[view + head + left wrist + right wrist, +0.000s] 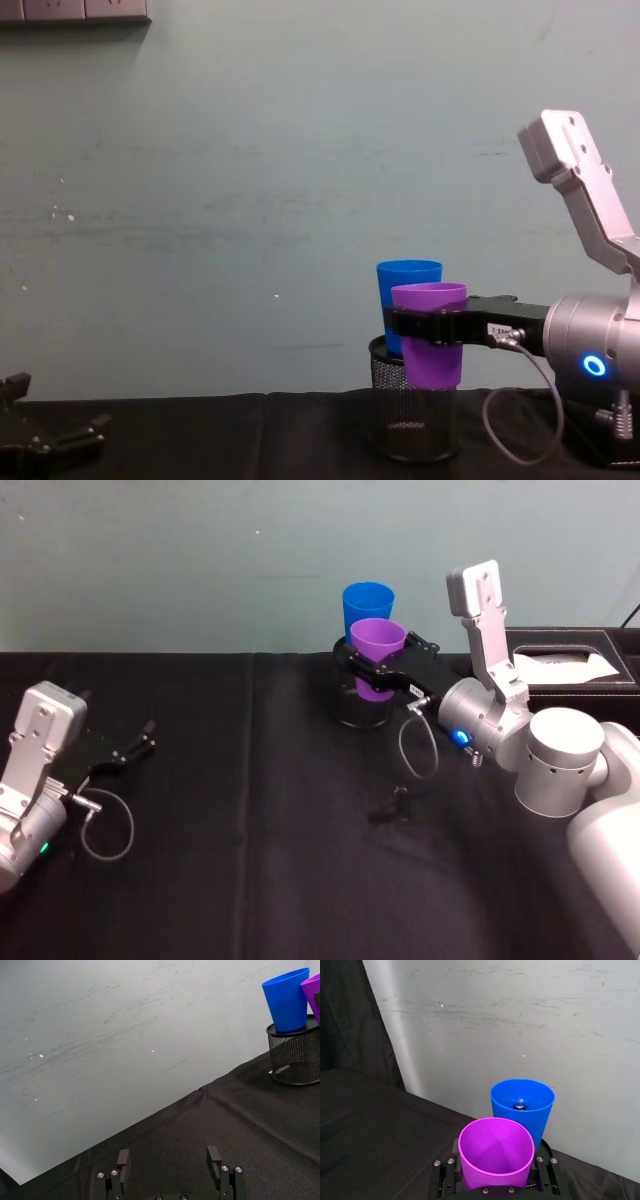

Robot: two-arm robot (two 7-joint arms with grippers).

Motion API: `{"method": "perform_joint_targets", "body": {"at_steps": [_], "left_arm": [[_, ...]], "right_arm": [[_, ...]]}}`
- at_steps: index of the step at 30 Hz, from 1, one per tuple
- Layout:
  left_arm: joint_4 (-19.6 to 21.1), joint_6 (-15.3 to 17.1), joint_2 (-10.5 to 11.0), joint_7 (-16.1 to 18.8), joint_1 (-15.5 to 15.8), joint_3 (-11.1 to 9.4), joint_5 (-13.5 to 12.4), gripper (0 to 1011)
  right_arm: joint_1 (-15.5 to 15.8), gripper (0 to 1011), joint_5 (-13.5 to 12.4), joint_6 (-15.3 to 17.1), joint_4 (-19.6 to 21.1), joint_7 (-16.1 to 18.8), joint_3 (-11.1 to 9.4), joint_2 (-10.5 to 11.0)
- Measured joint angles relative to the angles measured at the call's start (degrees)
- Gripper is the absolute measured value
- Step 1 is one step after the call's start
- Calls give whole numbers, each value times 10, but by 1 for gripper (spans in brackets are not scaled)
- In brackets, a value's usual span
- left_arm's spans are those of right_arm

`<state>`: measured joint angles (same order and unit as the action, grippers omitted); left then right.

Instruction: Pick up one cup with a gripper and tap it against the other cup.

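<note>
Even, soft light, sharp throughout (faint sheen on the wall), black cloth swallowing shadows.

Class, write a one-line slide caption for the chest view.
Right gripper holds the purple cup beside the blue cup standing in the mesh holder.

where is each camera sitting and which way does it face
Head: high, looking down at the table; both arms show.
Chest: low, facing the wall; right gripper holds the purple cup at the mesh holder.
Left wrist: along the open left gripper.
Right wrist: over the purple cup.
All share the blue cup.
</note>
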<state>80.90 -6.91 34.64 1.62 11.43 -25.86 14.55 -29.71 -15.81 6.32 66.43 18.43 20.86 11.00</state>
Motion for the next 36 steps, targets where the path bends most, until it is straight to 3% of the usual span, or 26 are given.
{"method": "perform_joint_targets", "body": {"at_steps": [5,9,12,14,15,17,19,20,21,22,23,26,34,36], "left_arm": [[0,0,0,0,0,0,0,1000],[0,0,0,0,0,0,0,1000],[0,0,0,0,0,0,0,1000],[0,0,0,0,0,0,0,1000],[0,0,0,0,0,0,0,1000],[0,0,0,0,0,0,0,1000],[0,0,0,0,0,0,0,1000],[0,0,0,0,0,0,0,1000],[0,0,0,0,0,0,0,1000],[0,0,0,0,0,0,0,1000],[0,0,0,0,0,0,0,1000],[0,0,0,0,0,0,0,1000],[0,0,0,0,0,0,0,1000],[0,0,0,0,0,0,0,1000]], "right_arm": [[3,726,1,0,5,0,0,1],[26,726,5,-1,40,-1,-2,11],[55,726,10,-1,77,-4,-2,21],[92,726,18,-3,119,-12,-3,33],[92,726,18,-3,119,-12,-3,33],[122,726,27,-12,145,-20,-3,41],[151,724,40,-35,165,-30,-3,47],[151,726,40,-35,165,-30,-3,47],[171,726,49,-57,172,-36,-4,48],[189,726,63,-83,174,-46,-3,48],[189,726,63,-83,174,-46,-3,48],[221,726,77,-134,163,-58,-4,41],[237,730,84,-182,119,-57,-5,21],[237,785,86,-183,114,-56,-8,16]]}}
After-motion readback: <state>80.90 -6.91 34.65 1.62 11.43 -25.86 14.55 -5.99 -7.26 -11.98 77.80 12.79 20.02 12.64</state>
